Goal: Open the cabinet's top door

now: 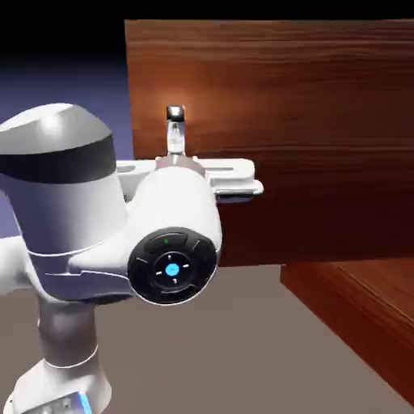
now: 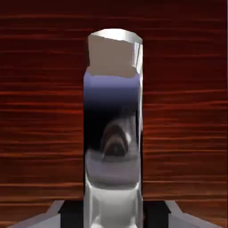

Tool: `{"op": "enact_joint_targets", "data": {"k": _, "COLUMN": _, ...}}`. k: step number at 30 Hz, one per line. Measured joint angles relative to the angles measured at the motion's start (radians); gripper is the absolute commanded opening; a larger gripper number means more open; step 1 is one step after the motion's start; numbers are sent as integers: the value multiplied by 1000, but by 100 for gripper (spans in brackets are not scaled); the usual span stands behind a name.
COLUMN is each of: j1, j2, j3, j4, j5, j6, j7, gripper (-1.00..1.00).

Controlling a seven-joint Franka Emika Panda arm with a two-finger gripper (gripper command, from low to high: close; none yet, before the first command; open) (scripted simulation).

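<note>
The cabinet [image 1: 323, 307] of glossy reddish-brown wood grain filled the right side of the exterior view. Its top door [image 1: 307, 121] stood swung outward, so that the door's broad panel faced the camera and its lower edge hung over the cabinet body at the lower right. In the hand view the same door panel [image 2: 40, 111] filled the whole background with dark red horizontal grain.

The white Franka arm [image 1: 73, 210] rose from the lower left, its grey-banded joint and the round black wrist cap with a blue light large in the foreground. The flat white hand reached level toward the door's left edge.

The silver bar handle [image 1: 175, 129] stood upright near that edge, its top showing just above the hand. In the hand view the handle [image 2: 113, 124] ran up the middle as a mirror-bright bar.

The gripper [image 1: 179, 160] was clenched on the handle. Its grey fingertips [image 2: 51, 213] showed at the bottom corners of the hand view, on either side of the bar.
</note>
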Motion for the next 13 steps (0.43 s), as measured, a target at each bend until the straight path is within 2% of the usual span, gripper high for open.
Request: {"op": "enact_joint_targets", "data": {"k": 13, "j1": 369, "j2": -16, "j3": -162, "j4": 471, "j5": -68, "j6": -325, "j7": 98, "gripper": -100}}
